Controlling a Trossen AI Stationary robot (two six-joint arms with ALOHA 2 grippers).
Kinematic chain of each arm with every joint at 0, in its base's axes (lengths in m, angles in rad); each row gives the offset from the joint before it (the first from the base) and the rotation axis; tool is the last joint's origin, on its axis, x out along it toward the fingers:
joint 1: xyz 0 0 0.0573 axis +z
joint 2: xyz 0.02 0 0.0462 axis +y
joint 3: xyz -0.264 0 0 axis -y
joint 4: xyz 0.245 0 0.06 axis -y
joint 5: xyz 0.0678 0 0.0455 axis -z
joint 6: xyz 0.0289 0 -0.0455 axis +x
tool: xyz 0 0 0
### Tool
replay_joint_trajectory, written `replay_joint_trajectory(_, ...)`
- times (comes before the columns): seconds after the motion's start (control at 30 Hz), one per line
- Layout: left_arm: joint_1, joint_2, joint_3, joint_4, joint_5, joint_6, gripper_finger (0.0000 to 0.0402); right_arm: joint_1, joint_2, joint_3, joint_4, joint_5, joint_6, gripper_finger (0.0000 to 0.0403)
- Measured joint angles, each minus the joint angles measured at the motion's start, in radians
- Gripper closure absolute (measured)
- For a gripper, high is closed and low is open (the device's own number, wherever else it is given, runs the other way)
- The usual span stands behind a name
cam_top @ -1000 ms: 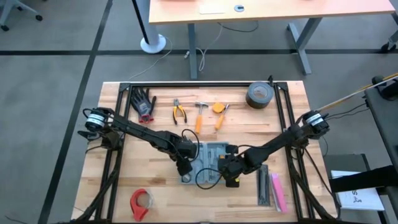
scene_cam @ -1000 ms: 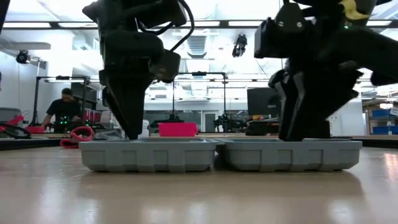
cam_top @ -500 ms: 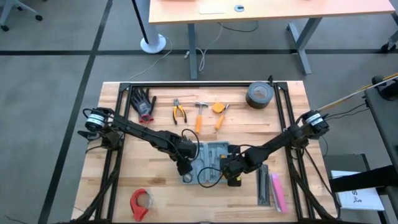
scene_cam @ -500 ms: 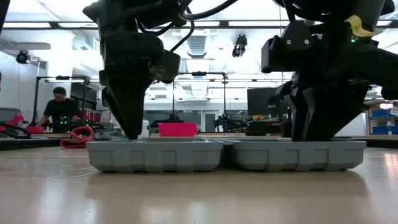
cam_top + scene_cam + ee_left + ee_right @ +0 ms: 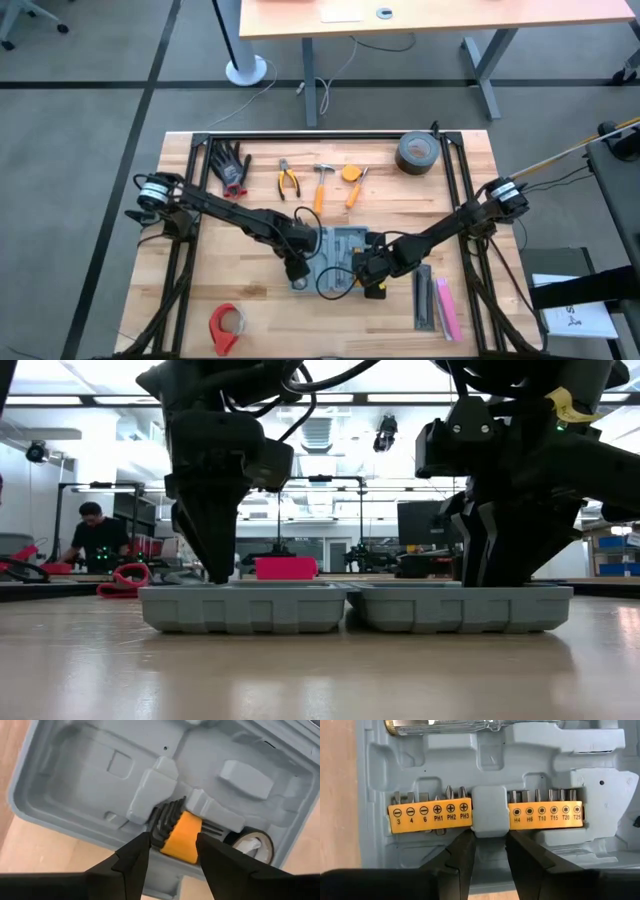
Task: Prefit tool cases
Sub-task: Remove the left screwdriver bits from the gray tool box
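Note:
The blue-grey tool case (image 5: 336, 260) lies open and flat on the table's near middle, both halves resting on their backs (image 5: 350, 608). My left gripper (image 5: 296, 270) is open and points down into the left half. In the left wrist view its fingertips (image 5: 172, 842) stand on either side of an orange hex-key holder (image 5: 182, 832) in the grey tray. My right gripper (image 5: 368, 275) is open over the right half. There its fingertips (image 5: 490, 840) flank the grey centre clip (image 5: 490, 812) between two orange bit strips (image 5: 430, 812). A clear-handled screwdriver (image 5: 485, 725) lies in a slot beyond. My left gripper comes from above with a finger on each side of the orange hex-key holder (image 5: 175, 845); whether the fingers touch it, I cannot tell. My right gripper comes from above, its fingertips just before the grey centre clip (image 5: 490, 827); touch cannot be told.
On the far half of the table lie black gloves (image 5: 230, 165), pliers (image 5: 289, 180), a hammer (image 5: 322, 185), an orange tool (image 5: 352, 180) and a duct tape roll (image 5: 417, 153). A red tape dispenser (image 5: 226, 325) sits near-left, black and pink bars (image 5: 435, 303) near-right. A person (image 5: 95, 535) sits in the room behind.
In the low view the case has shifted slightly on the table, its two ends drawing in a little. My right gripper has swayed sideways over its half, first one way and then partly back. My left gripper has stayed low in its half.

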Motion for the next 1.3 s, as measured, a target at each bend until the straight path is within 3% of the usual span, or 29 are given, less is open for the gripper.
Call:
replay_joint_trajectory(0.33, 0.048, 0.013, 0.000, -0.007, -0.004, 0.072, 0.0223, 0.000, 0.000, 0.000, 0.002, -0.014, 0.006, 0.0305)
replay_joint_trajectory(0.6, 0.048, 0.076, 0.011, 0.003, 0.078, 0.082, 0.0220, 0.000, 0.000, 0.000, 0.003, -0.012, 0.006, 0.0293)
replay_joint_trajectory(1.3, 0.043, 0.083, 0.011, 0.073, 0.409, 0.031, 0.0216, -0.039, -0.001, 0.000, -0.007, -0.026, 0.038, 0.0307)
